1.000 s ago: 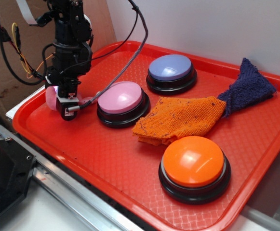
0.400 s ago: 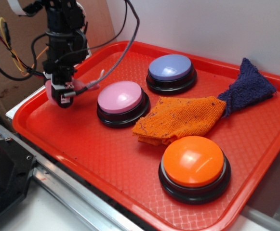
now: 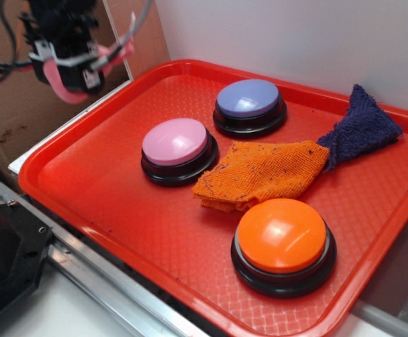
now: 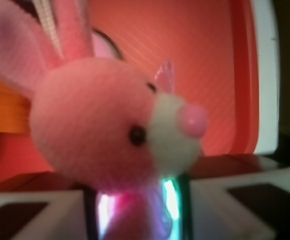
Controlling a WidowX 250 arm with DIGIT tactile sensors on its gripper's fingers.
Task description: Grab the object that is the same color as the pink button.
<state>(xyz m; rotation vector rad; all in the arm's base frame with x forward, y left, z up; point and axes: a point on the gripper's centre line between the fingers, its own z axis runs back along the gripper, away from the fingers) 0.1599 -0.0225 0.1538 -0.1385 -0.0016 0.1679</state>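
Since the earlier frames the gripper (image 3: 74,74) has risen from just beside the pink button (image 3: 175,142), low over the tray, to well above the tray's far-left corner, carrying the pink plush toy (image 3: 60,86) up with it, so the spot left of the pink button now shows bare red surface. Largest in view is the red tray (image 3: 119,210), lying on the counter and holding everything else. On it, in front and to the right of the pink button, sits the orange button (image 3: 282,235) on its black base; behind and to the right of the pink button is the lavender-blue button (image 3: 249,98). An orange cloth (image 3: 260,175) lies crumpled just to the right of the pink button, between the three buttons, and a dark purple cloth (image 3: 362,130) lies beyond it, near the tray's far-right rim. The toy is clear of the tray, pinched between the fingers: the wrist view shows its body clamped low between them, while its head (image 4: 105,125), with two black eyes and a pink nose, and its long ears fill the frame in front of them.
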